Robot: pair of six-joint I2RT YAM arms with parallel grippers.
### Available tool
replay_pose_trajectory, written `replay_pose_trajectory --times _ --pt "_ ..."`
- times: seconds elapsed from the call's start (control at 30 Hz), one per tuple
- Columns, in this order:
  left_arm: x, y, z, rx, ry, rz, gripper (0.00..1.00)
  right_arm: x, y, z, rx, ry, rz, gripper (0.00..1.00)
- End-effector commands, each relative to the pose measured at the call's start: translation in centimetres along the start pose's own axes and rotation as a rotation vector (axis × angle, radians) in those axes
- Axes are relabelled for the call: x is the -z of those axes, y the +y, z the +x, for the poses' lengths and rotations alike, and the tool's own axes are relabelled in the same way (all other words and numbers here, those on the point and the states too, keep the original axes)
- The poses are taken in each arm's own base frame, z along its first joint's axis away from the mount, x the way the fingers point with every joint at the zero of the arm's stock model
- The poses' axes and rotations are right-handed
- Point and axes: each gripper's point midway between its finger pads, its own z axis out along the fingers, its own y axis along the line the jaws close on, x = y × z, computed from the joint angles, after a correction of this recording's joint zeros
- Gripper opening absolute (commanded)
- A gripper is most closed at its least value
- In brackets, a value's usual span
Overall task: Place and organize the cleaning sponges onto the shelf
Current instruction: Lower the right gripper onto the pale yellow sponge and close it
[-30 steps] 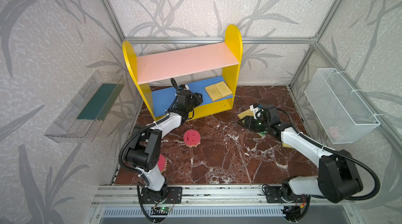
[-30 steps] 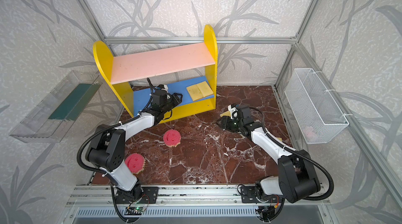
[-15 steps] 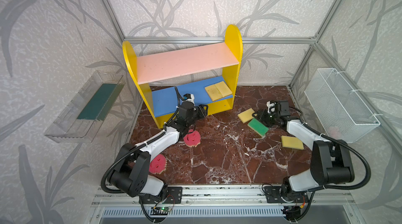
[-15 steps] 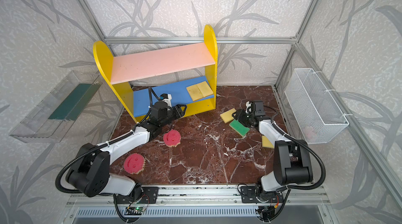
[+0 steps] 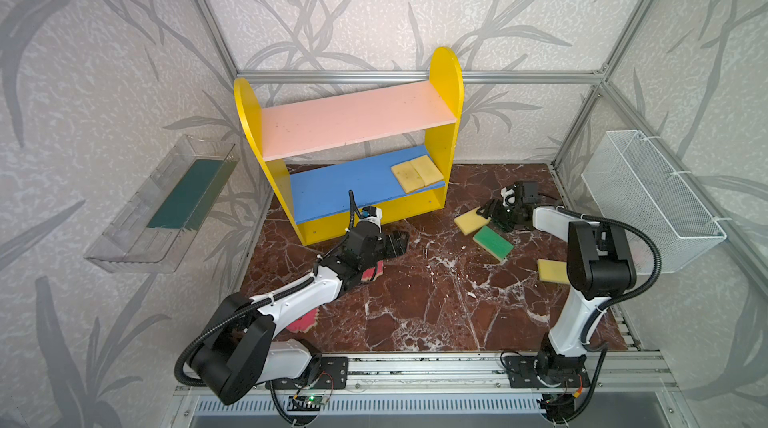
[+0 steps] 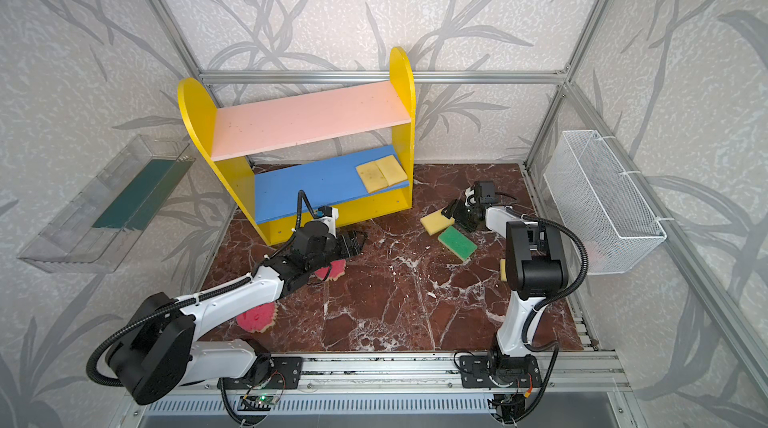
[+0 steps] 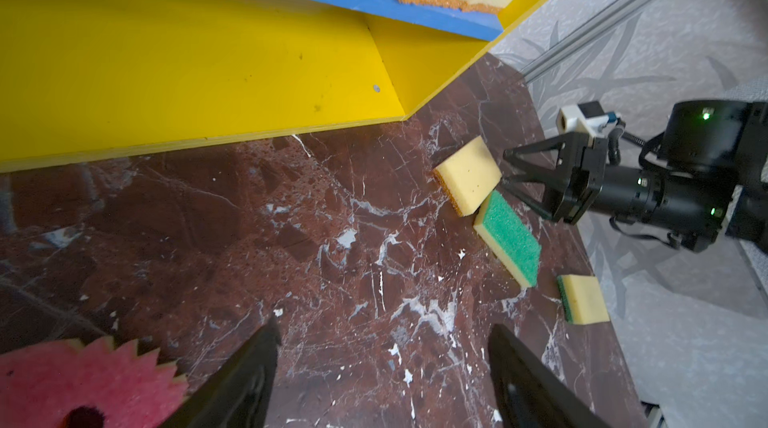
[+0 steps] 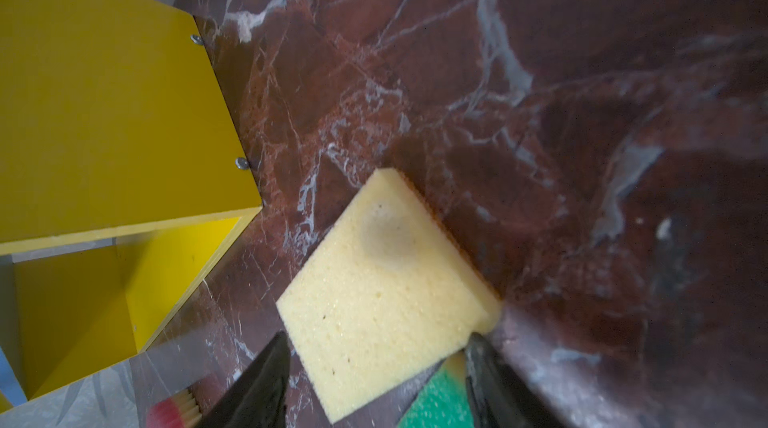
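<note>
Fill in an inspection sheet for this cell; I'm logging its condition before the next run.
Surface: red-brown marble tabletop, white flecks, no spills seen.
Job's things: two pale yellow rectangular sponges on the blue middle board of the yellow-sided shelf; on the table, a yellow sponge, a green-faced sponge, another yellow block, two round pink sponges.
Clutter: nothing seen.
Grippers: left tool open, empty; right tool open by the yellow sponge's end.
Cables: black hoses on both arms, untangled.
Surroundings: clear plastic tray, white wire basket.
</note>
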Motion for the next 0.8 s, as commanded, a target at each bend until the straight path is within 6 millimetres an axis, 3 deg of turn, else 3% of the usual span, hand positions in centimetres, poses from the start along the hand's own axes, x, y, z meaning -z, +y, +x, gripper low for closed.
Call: replay_pose_trajectory --times 0.0,0.13,0.37,0.77 --pt "0.3 -0.6 0.4 -0.039 -0.003 -0.005 0.85 0.2 -0.9 -1.4 -0.002 -0.02 0.013 0.65" --pt "-0.8 -1.4 1.4 -0.065 0.017 0.001 0.85 0.1 -1.5 -2.7 -0.024 -0.038 -0.008 0.64" --pt "-3.2 -3.0 2.3 -0.091 0.06 0.018 0.85 -2.0 -1.2 -3.7 0.007 0.015 -0.042 0.64" --pt "-5.3 -3.4 2.8 -0.02 0.084 0.059 0.85 -3.7 -1.1 -1.5 0.051 0.099 -0.031 0.64"
